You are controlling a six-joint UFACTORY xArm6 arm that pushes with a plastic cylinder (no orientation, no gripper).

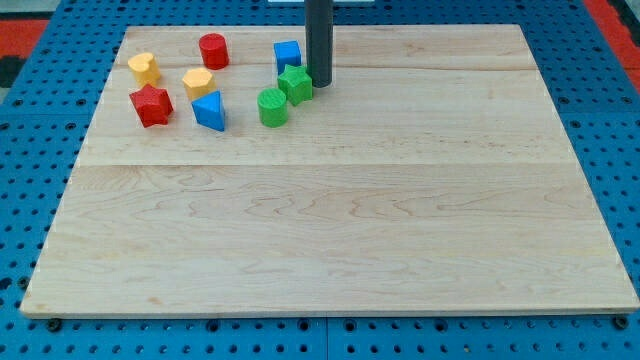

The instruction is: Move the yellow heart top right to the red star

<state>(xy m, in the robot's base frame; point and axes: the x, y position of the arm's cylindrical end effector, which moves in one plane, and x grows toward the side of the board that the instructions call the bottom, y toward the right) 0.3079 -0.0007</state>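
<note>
Camera view shows my tip [319, 84] touching the green star [296, 84] at its 3 o'clock, well apart from the task's blocks. The tool is a bare rod holding nothing. The yellow heart [144, 67] lies at 11 o'clock of the red star [151, 105]. The approach step is not begun, I judge; next, circle to the heart's 9 o'clock and push it toward 1 o'clock of the star.

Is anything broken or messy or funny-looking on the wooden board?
Nothing looks broken, tipped or spilled. All the blocks sit bunched near the view's top left of the wooden board. My tip rests just right of the green star, far from the yellow heart beside the red star.
</note>
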